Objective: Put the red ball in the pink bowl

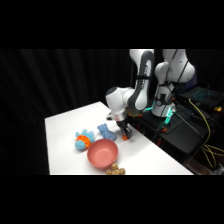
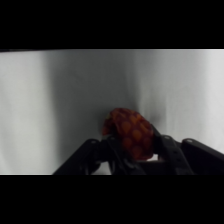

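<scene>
Gripper (image 1: 124, 133) sits low at the table (image 1: 65, 130), right of the pink bowl (image 1: 102, 153); wrist view shows the fingers (image 2: 167, 150) pinching the red ball (image 2: 131, 133) on both sides, just above the white surface; ball looks small, light, patterned skin, probably slightly soft; likely to roll if released; hold across its widest middle looks right.

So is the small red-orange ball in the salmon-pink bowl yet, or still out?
Still out. The small red-orange ball sits between the gripper fingers over white table, beside the salmon-pink bowl, which looks empty.
</scene>
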